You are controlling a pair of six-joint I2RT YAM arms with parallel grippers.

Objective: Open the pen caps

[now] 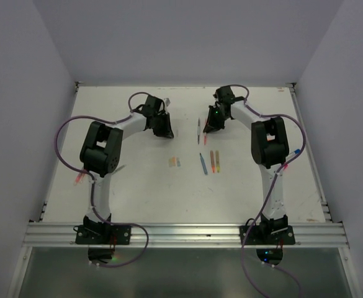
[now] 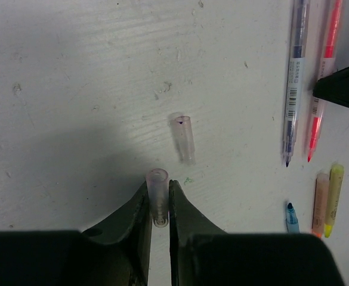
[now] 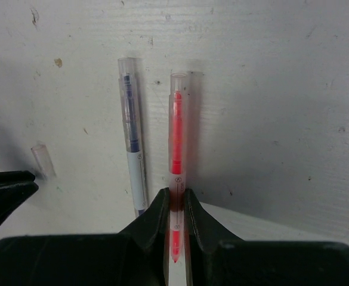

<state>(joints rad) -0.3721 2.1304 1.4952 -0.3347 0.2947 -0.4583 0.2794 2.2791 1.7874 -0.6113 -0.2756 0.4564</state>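
Observation:
My left gripper is shut on a small pale-pink see-through pen cap, held just above the table. A second clear cap lies loose on the table just beyond it and also shows in the right wrist view. My right gripper is shut on the barrel of a red thin pen, whose tip is bare. A blue thin pen with a bare tip lies beside it on the left. In the top view the left gripper and right gripper are at the far middle of the table.
Nearer the arms lie a short blue pen, an orange highlighter and a yellow-green one. Small pale-orange pieces lie left of them. White walls enclose the table on three sides.

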